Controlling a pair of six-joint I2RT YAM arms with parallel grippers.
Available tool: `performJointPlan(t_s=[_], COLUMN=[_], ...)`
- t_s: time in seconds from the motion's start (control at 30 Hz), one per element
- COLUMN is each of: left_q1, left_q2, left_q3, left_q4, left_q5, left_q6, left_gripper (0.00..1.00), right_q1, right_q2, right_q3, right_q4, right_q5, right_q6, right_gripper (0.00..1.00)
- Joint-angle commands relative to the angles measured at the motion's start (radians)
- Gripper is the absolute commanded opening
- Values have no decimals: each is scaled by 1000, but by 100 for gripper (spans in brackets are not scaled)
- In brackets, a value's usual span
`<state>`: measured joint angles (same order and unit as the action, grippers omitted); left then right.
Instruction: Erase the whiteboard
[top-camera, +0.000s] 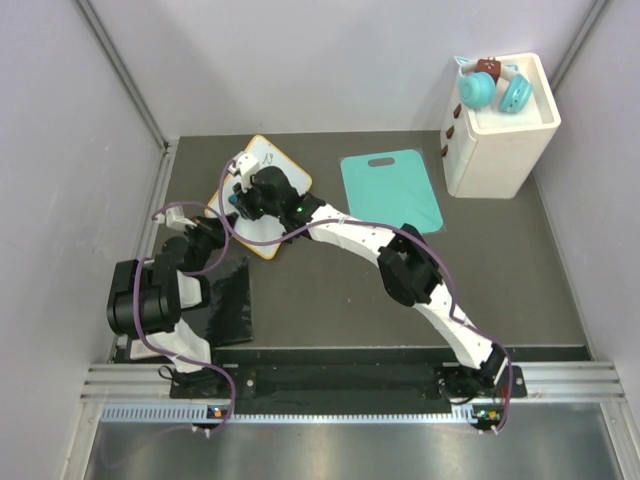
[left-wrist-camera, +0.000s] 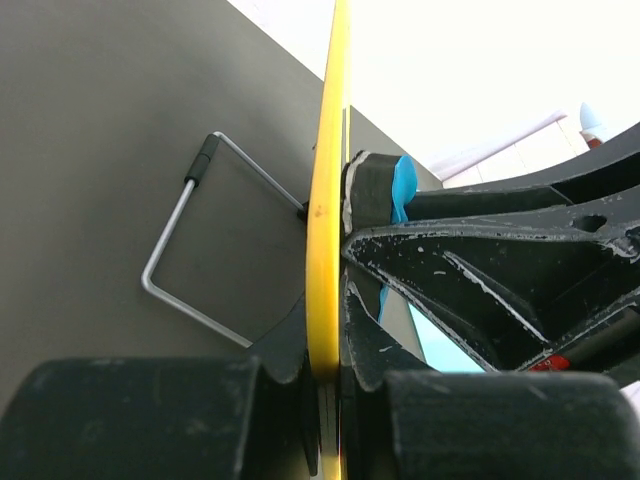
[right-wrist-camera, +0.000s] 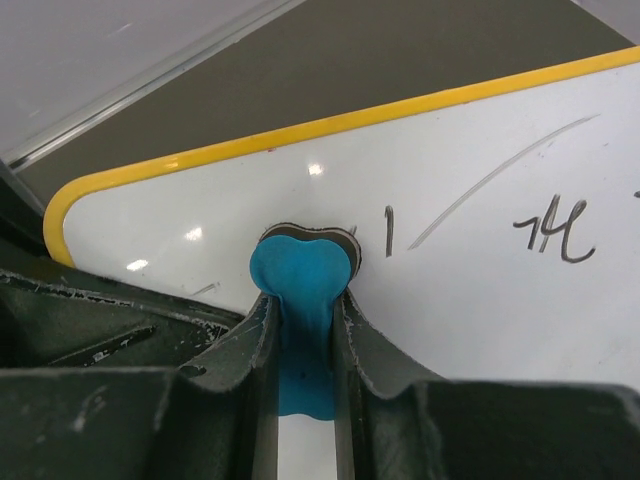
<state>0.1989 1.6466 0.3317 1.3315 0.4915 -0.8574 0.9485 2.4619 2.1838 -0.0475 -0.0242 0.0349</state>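
Both end effectors (left-wrist-camera: 323, 335) (right-wrist-camera: 300, 312) clamped shut.

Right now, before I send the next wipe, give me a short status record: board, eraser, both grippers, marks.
whiteboard: orange frame, clamped at one edge
left gripper: shut on whiteboard frame
right gripper: shut on blue eraser
blue eraser: pad against board face, near a rounded corner
black writing: to the eraser's right in the right wrist view, not yet wiped
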Motion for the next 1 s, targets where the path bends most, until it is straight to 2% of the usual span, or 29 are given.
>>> performJointPlan(t_s=[0.0, 0.3, 0.53, 0.63, 0.7, 0.83, 0.97], left_q1=[-38, -38, -38, -39, -38, -39, -38], left_q2=[-24, -27, 18, 42, 38, -4, -45], left_q3=[-5, -17, -45, -59, -68, -76, -80], left_q4=[-68, -60, 52, 113, 109, 42, -20], left_q5=[137, 156, 193, 209, 211, 211, 213], left_q6=[161, 170, 114, 94, 100, 142, 176], left_gripper=[0, 0, 0, 0, 0, 0, 0], right_q1=[84, -22, -119, -137, -139, -145, -188], right_q2=[65, 153, 235, 250, 240, 221, 229], right_q3=[-90, 132, 232, 280, 269, 260, 260], right_q4=[-195, -226, -126, -135, -129, -106, -72], right_q5=[-91, -95, -154, -112, -31, 128, 145], right_q6=[3, 120, 394, 444, 445, 441, 566], right_gripper=[0, 0, 0, 0, 0, 0, 0])
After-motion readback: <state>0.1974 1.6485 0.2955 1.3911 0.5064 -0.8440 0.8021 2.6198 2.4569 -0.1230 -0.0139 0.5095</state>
